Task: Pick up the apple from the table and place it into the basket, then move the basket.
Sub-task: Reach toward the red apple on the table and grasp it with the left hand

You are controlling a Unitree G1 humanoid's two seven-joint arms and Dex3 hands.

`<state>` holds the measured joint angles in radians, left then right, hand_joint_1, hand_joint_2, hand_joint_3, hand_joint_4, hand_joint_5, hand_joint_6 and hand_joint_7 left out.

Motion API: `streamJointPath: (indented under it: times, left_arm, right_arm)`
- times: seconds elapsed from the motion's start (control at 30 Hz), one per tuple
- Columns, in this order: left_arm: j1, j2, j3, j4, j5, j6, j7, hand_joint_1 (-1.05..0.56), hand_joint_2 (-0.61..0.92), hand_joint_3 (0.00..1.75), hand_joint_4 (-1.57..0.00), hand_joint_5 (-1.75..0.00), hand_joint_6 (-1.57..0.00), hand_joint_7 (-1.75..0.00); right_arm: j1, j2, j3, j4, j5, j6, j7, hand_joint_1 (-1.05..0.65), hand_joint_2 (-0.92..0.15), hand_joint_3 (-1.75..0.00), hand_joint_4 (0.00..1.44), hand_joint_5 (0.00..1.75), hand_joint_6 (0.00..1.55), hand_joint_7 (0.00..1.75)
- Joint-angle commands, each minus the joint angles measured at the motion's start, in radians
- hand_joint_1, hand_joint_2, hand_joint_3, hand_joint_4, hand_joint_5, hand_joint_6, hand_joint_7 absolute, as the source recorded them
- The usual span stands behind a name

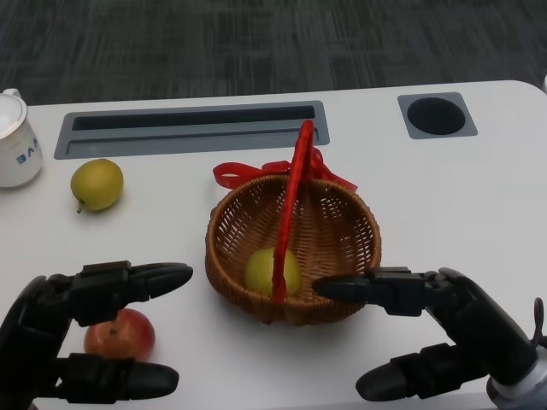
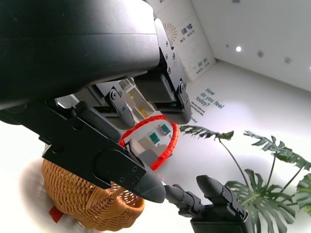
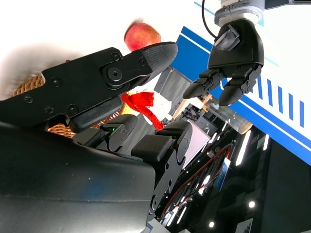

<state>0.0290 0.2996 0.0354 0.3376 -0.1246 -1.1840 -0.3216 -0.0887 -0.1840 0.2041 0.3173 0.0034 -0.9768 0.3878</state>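
two hands: both low in the head view, fingers apart, holding nothing.
left hand (image 1: 81, 333): at 7 o'clock from the basket, fingers spread and pointing toward it, empty; the red apple sits on the table between its upper and lower fingers, and whether they touch it cannot be told.
right hand (image 1: 436, 329): at 5 o'clock from the basket, released, upper fingertip over the basket's near rim; contact cannot be told.
apple (image 1: 120, 335): red, on the white table (image 1: 461, 196), outside the basket, at 8 o'clock from it; also seen in the right wrist view (image 3: 142, 35).
basket (image 1: 342, 256): woven wicker, upright at the table's middle, red handle (image 1: 295, 184) arched over it with a red ribbon at the far rim.
inside basket: a yellow-green fruit (image 1: 272, 272) on the bottom, partly behind the handle.
pear (image 1: 97, 184): yellow-green, at 10 o'clock from the basket, well apart.
white pot (image 1: 15, 141): lidded, at the table's left edge, beside the pear.
table fittings: grey slot (image 1: 192, 128) at 12 o'clock, round grommet (image 1: 436, 115) at 2 o'clock.
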Motion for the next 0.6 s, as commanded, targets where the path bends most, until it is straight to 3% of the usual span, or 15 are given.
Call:
streamJointPath:
  times: [0.03,0.6]
  left_arm:
    - [0.016,0.033,0.004,-0.016,-0.014,0.017,-0.011,-0.87,0.73,0.01,-0.76,0.0,-0.67,0.0]
    - [0.02,0.054,0.023,-0.027,0.003,0.039,0.0,-0.89,0.74,0.0,-0.69,-0.01,-0.6,-0.01]
  right_arm:
    - [-0.007,-0.013,-0.011,0.003,0.012,-0.013,-0.002,-0.46,-0.8,0.0,0.68,0.0,0.64,0.0]
    - [-0.012,-0.021,-0.01,0.0,0.024,-0.008,0.01,-0.45,-0.79,0.0,0.67,0.0,0.62,0.0]
